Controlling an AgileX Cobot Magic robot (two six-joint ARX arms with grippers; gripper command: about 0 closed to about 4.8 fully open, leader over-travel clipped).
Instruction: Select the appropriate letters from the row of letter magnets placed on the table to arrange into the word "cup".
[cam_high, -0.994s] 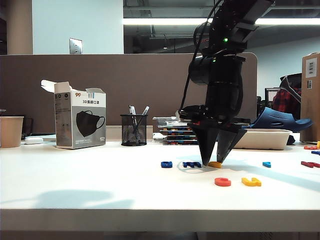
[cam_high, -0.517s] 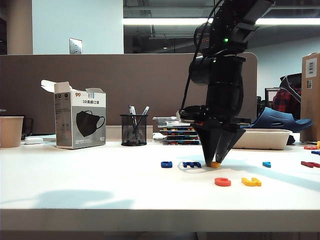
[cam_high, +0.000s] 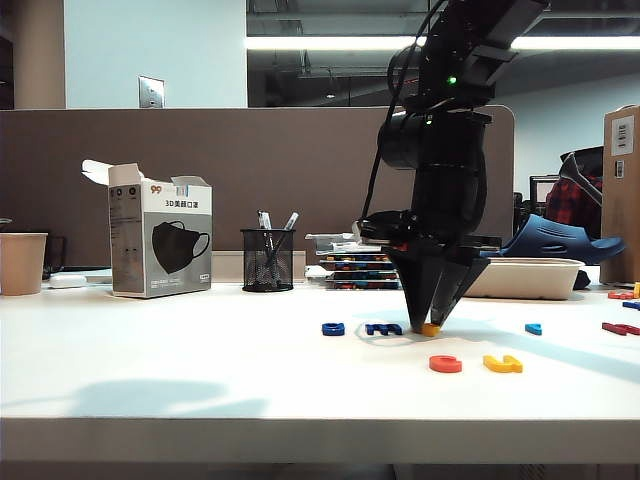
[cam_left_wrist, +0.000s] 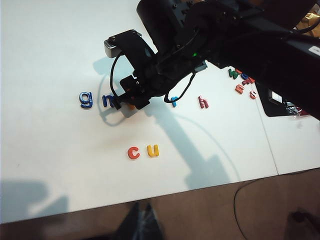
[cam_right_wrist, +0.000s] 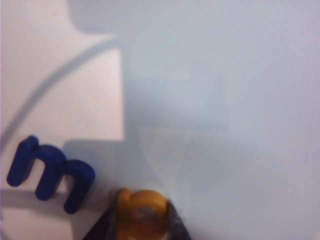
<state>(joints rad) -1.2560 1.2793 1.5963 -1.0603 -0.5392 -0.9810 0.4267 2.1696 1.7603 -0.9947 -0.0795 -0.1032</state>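
My right gripper (cam_high: 430, 322) points straight down at the row of letter magnets on the table (cam_high: 200, 370), its fingers shut on the yellow "p" (cam_high: 431, 329). The right wrist view shows the "p" (cam_right_wrist: 141, 214) pinched between both dark fingers (cam_right_wrist: 175, 226), beside a dark blue "m" (cam_right_wrist: 50, 172). In front of the row lie the red "c" (cam_high: 445, 364) and the yellow "u" (cam_high: 502, 363), side by side. From the left wrist view I see "c" (cam_left_wrist: 133, 152) and "u" (cam_left_wrist: 153, 150) too. My left gripper (cam_left_wrist: 144, 220) hangs shut off the table's front edge.
Dark blue letters (cam_high: 333, 328) and a light-blue one (cam_high: 533, 328) stay in the row, with more letters (cam_high: 620, 328) at the far right. At the back stand a mask box (cam_high: 160, 240), a mesh pen cup (cam_high: 267, 260), a paper cup (cam_high: 22, 262) and a pale tray (cam_high: 525, 277).
The right gripper's fingers have come together onto the yellow "p". Neither arm has moved.
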